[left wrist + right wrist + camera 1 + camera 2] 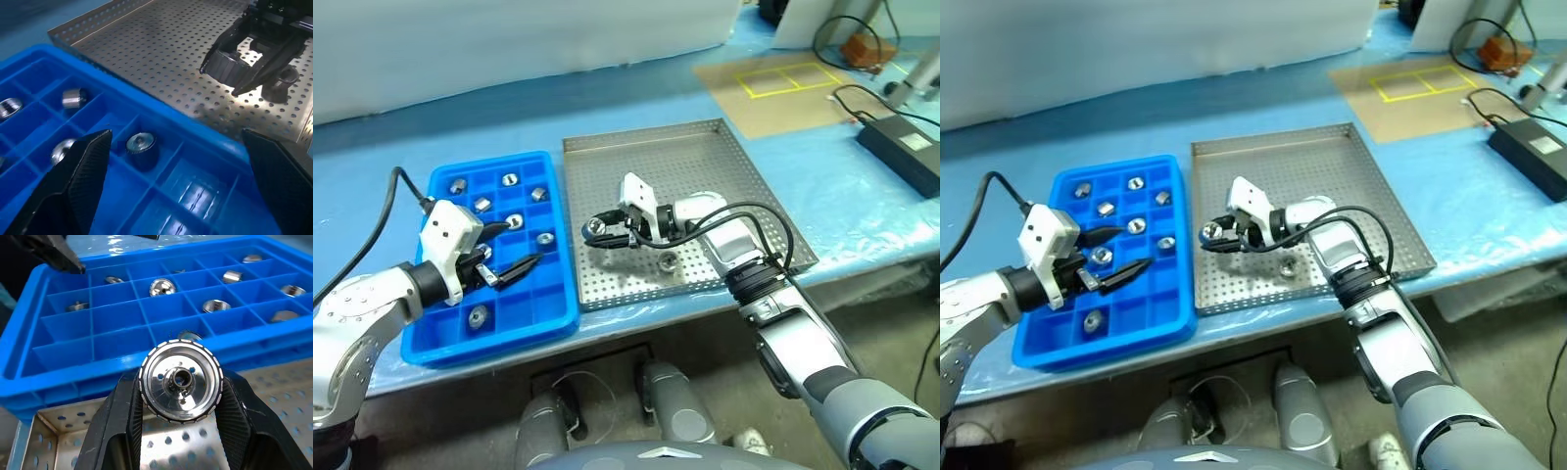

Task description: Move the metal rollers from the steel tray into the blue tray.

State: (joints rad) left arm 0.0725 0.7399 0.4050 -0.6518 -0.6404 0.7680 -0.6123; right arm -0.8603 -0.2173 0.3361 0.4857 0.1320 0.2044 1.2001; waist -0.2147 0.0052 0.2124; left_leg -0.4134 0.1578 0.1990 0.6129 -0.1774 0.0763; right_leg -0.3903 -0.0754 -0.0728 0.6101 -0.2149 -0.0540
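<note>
Our right hand (597,233) grips one roller (180,380) between its two fingers (120,423), pinched across the rim, with the flat face and dark centre hole turned toward the wrist camera. The fingers are partly closed, just as wide as the roller. The hand hangs over the left part of the steel tray (705,157), near its left rim, pointing toward the blue tray (450,343) just beside it.

Step in hand, as we judge it: carry this roller across the two rims and set it into a free compartment. To do it well we should keep the grip firm and the roller clear of the steel rim and the blue wall, pick a cell that holds nothing, lower until the roller sits inside the cell walls, and only then open. Releasing high risks a bounce into a neighbouring cell. The near row of cells by the steel tray looks free only at the end closer to us.

Our left hand (514,253) hovers above the blue tray with its fingers spread wide, holding nothing. We should keep it out of the right hand's path.

Several rollers already lie in separate compartments of the blue tray. One more roller (668,261) lies on the steel tray's floor, near the right forearm. Both trays sit side by side on the table (460,127).
</note>
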